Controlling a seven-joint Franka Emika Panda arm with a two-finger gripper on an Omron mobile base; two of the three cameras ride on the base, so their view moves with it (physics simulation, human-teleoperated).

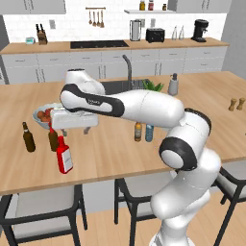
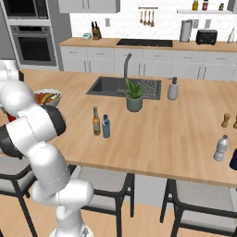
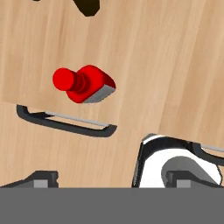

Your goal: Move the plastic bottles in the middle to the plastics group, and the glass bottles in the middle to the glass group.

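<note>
- Left base view: from behind the arm's left, looking forward and down across the counter (image 1: 110,149).
- Right base view: the same counter (image 2: 176,139), from the right.
- Hand view: close, straight down near the counter's (image 3: 166,65) front edge.

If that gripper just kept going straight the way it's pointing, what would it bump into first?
Probably the wooden counter's front edge below the gripper, whose jaws are open; the red bottle stands off to the side. Depth is hard to judge.

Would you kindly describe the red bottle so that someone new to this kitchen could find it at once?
Look at the long wooden island counter, toward its left end near the fruit bowl. There the red bottle stands upright by the front edge, beside two dark brown bottles. It alone is bright red and square-shouldered, with a white label and a red cap.
</note>
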